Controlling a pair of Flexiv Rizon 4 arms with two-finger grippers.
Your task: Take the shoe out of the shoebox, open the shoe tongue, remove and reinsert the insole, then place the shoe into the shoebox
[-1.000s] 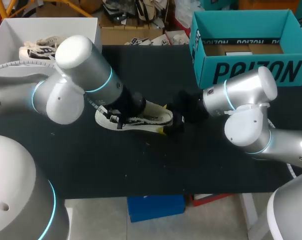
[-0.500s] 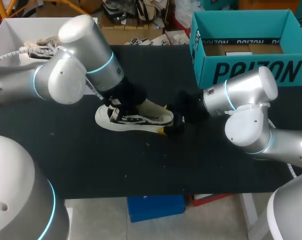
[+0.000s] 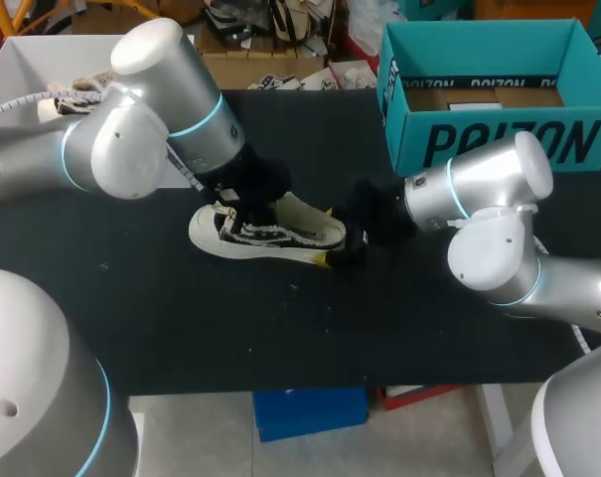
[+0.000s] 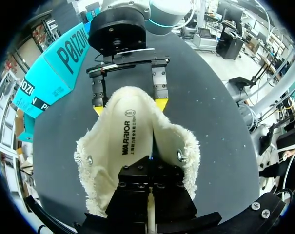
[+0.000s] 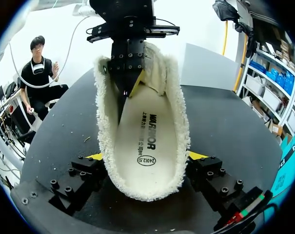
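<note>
- Head view: the shoe (image 3: pixel 270 234) lies on its sole on the black worktop (image 3: pixel 181 318), between the two end effectors and outside the teal shoebox (image 3: pixel 499 139), which stands well behind the right arm. The right end effector (image 3: pixel 345 243) sits at the heel. The left end effector (image 3: pixel 250 214) comes down from above into the shoe's mouth, with its fingertips hidden by its own wrist.
- Left wrist view: the left end effector (image 4: pixel 149 163) has its fingers drawn together into one narrow wedge, pushed in under the lacing end of the opening. Whether they pinch the tongue or the front of the insole (image 4: pixel 132 131) cannot be told. Ahead of it, the right end effector (image 4: pixel 130 106) straddles the heel with a yellow tip against each side. That looks like a steadying hold, so the shoe does not slide while the other arm works inside.
- Right wrist view: the right end effector (image 5: pixel 146 158) is clamped on the heel, its fingers pressed to both flanks of the fleecy collar (image 5: pixel 179 131). The insole lies flat inside the shoe, just ahead of it. Farther ahead, the left end effector's closed fingers dip into the toe end, probably holding the throat open for access to the insole.
</note>
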